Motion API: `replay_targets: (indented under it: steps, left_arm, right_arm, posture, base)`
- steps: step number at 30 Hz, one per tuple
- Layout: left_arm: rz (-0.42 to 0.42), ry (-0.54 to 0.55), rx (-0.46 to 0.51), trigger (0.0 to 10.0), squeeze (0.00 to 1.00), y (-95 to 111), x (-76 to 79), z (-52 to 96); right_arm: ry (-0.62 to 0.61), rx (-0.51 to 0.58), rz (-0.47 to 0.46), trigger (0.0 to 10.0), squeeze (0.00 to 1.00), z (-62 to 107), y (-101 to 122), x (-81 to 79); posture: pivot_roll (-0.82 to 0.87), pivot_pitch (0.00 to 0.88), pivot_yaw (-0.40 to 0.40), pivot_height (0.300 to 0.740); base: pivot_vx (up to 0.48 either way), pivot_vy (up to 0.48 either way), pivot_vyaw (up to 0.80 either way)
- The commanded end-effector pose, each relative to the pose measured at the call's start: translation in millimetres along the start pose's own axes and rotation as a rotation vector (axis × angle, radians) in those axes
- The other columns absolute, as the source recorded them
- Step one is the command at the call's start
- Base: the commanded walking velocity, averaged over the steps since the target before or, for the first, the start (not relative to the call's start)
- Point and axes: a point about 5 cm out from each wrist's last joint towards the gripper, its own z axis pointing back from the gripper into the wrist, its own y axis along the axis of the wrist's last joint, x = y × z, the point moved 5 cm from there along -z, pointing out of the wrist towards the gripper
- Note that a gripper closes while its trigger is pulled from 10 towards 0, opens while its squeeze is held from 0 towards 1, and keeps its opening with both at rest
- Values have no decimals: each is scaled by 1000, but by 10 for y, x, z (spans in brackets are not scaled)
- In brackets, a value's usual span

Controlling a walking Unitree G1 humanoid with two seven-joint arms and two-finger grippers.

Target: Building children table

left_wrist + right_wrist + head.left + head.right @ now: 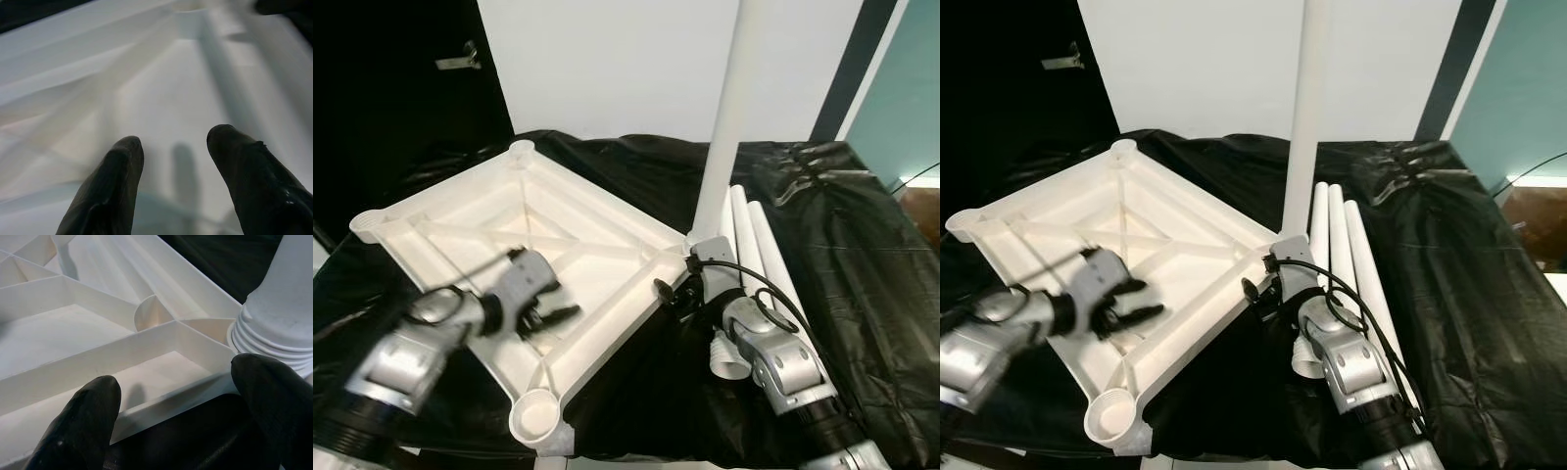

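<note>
Nearest, the white tabletop (524, 240) lies upside down on a surface draped in black plastic sheet (862, 284), ribbed underside facing up, one empty corner socket (536, 413) at the near edge. Two more empty sockets sit at the left corner (369, 223) and the far corner (522, 149).

Left gripper (553, 315) is over the ribbed underside, near the middle of the panel, fingers parted with nothing between them. Left wrist view shows both black fingers (105, 196) spread above the white ribs; contact with the plastic cannot be judged. The arm is somewhat blurred in the head views.

Right gripper (668, 291) is at the right corner of the tabletop, just beside the base of the mounted leg (726, 108). Right wrist view: fingers (80, 426) wide apart, straddling the outer rim of the panel, one finger close to the threaded collar (266, 340) at the leg's base; not closed on anything.

The mounted leg stands upright in the right corner socket and runs up out of frame.

Beside it, to the right, loose white legs (1347, 264) lie side by side on the black sheet, partly hidden under the right arm.

Farther back: a white wall (607, 59), a dark door (401, 78) at left.
</note>
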Motion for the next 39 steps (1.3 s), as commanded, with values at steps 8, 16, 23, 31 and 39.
replay_targets:
  steps: [8,16,23,31,39]
  left_arm:
    - [-4,13,-26,10000,0,-76,-149,56]
    - [-8,98,-60,10000,0,-140,-405,209]
    - [-9,139,-44,10000,0,-124,-478,243]
    - [-7,129,-53,10000,0,-178,-453,254]
    - [-13,116,-107,10000,0,-295,-465,347]
  right_arm:
    - [-111,-85,-62,10000,0,202,-246,80]
    - [-145,2,-81,10000,0,262,-122,91]
    - [-257,153,-170,10000,0,262,155,360]
    - [-217,98,-165,10000,0,243,100,273]
    - [-120,1,-151,10000,0,237,-34,64]
  posture:
    - [-44,0,15,740]
    - [-45,0,16,740]
    - [-43,1,18,740]
    - [-33,0,6,740]
    - [-30,0,1,740]
  base:
    - [0,0,0]
    - [0,0,0]
    - [0,0,0]
    - [0,0,0]
    - [0,0,0]
